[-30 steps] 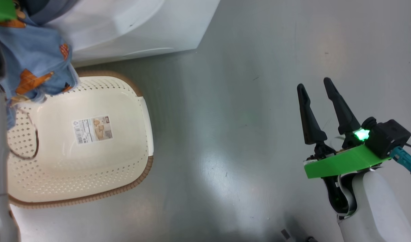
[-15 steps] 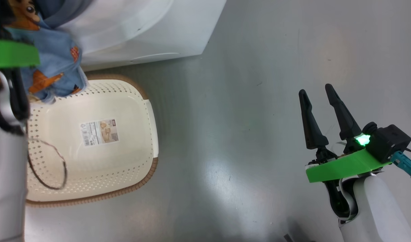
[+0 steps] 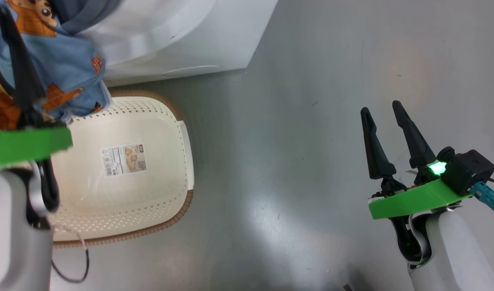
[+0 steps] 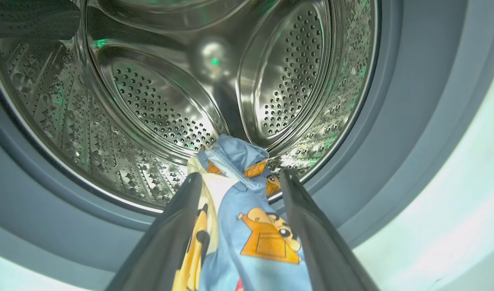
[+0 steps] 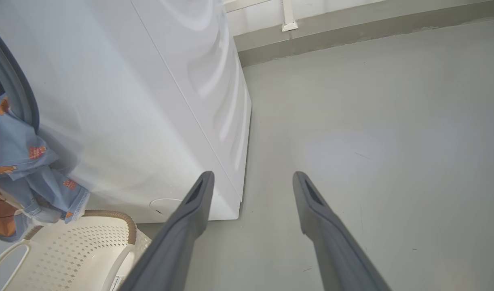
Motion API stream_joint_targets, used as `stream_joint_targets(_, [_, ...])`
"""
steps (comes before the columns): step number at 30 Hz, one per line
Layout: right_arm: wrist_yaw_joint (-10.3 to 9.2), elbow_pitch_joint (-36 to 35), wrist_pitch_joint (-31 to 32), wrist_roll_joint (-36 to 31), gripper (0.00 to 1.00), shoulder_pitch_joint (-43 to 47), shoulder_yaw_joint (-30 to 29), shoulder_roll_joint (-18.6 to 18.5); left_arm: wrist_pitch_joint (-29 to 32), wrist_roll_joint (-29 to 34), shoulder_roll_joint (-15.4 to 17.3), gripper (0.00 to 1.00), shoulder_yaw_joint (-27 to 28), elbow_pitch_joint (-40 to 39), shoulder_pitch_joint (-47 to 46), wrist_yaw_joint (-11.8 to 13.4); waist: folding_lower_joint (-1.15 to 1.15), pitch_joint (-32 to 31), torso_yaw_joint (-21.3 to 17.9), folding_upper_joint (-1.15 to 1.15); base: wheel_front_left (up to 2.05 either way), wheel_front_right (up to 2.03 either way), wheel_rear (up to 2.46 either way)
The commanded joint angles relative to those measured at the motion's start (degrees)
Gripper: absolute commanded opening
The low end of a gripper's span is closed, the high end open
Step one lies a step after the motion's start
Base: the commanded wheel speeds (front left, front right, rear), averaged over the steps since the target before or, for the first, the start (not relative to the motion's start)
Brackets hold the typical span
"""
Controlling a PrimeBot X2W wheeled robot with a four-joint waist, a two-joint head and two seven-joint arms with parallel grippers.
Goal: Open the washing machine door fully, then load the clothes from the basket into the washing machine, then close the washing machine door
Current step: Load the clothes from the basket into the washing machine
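The light blue clothes (image 3: 65,60) with orange prints hang over the lower lip of the washing machine (image 3: 182,36) mouth, partly above the basket's far corner. In the left wrist view they lie between the fingers of my open left gripper (image 4: 239,176), trailing from the steel drum (image 4: 158,105) over the grey ring. One left finger (image 3: 22,68) crosses the cloth in the head view. The cream basket (image 3: 150,194) holds just a label sticker. My right gripper (image 3: 381,106) stands open over bare floor, far right. The washing machine door is out of view.
Grey floor (image 3: 291,141) spreads between the basket and my right arm. The machine's white side panel (image 5: 150,101) and a wall skirting (image 5: 352,28) show in the right wrist view, with the basket's handle (image 5: 12,258) at lower left. A thin dark cable (image 3: 73,275) loops by my left forearm.
My left arm has drawn back from the machine, down the head view, with its jaws wide. The clothes stay draped at the drum mouth. The camera shifted slightly; the right gripper held still.
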Motion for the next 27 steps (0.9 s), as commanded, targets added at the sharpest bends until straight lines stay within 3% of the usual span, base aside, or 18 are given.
stream_joint_targets(1, [0.09,-0.99,-0.27,-0.08,1.0,2.05,1.31,-0.06,-0.25,2.07,2.67,1.0,1.89,-2.56,3.07,1.11,0.0,-0.12,0.02,0.0,0.0,0.0,0.0])
stream_joint_targets(14, [0.09,-0.74,-0.27,0.06,1.0,2.0,1.55,-0.3,-0.26,3.58,0.45,1.0,4.18,-6.41,15.25,2.26,0.0,-0.4,0.31,0.0,0.0,0.0,0.0])
stream_joint_targets(27, [0.09,-0.41,-0.27,0.17,1.0,1.76,1.78,-0.75,-0.27,5.85,-5.31,1.0,6.35,-5.5,23.86,0.58,0.0,-0.33,0.34,0.0,0.0,0.0,0.0])
